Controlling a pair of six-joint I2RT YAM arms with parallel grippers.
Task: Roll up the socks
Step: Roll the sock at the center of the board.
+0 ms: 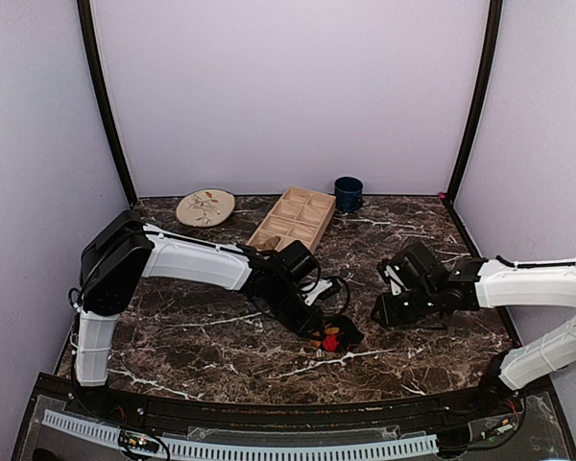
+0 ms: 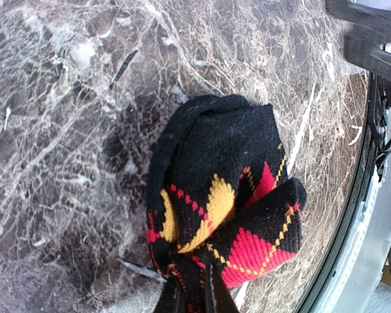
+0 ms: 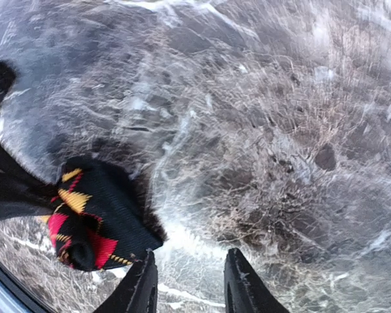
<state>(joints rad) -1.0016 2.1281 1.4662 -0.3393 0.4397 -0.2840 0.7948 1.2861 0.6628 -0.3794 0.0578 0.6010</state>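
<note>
One of the socks (image 2: pixel 215 176), black with red and orange argyle diamonds, lies bunched into a thick wad on the dark marble table. My left gripper (image 2: pixel 194 287) is shut on the near end of this wad, its thin black fingers pinching the fabric. From above, the sock (image 1: pixel 332 340) shows as a small red and orange lump under the left gripper (image 1: pixel 324 330), near the table's front middle. My right gripper (image 1: pixel 378 313) stands a little to the right of it, open. In the right wrist view the sock (image 3: pixel 98 215) lies left of the right gripper (image 3: pixel 190 267), with only bare marble between the fingers.
At the back of the table stand a round patterned plate (image 1: pixel 205 206), a wooden tray (image 1: pixel 294 219) with several compartments and a dark blue mug (image 1: pixel 348 193). The table's straight front edge (image 2: pixel 352 215) runs close beside the sock.
</note>
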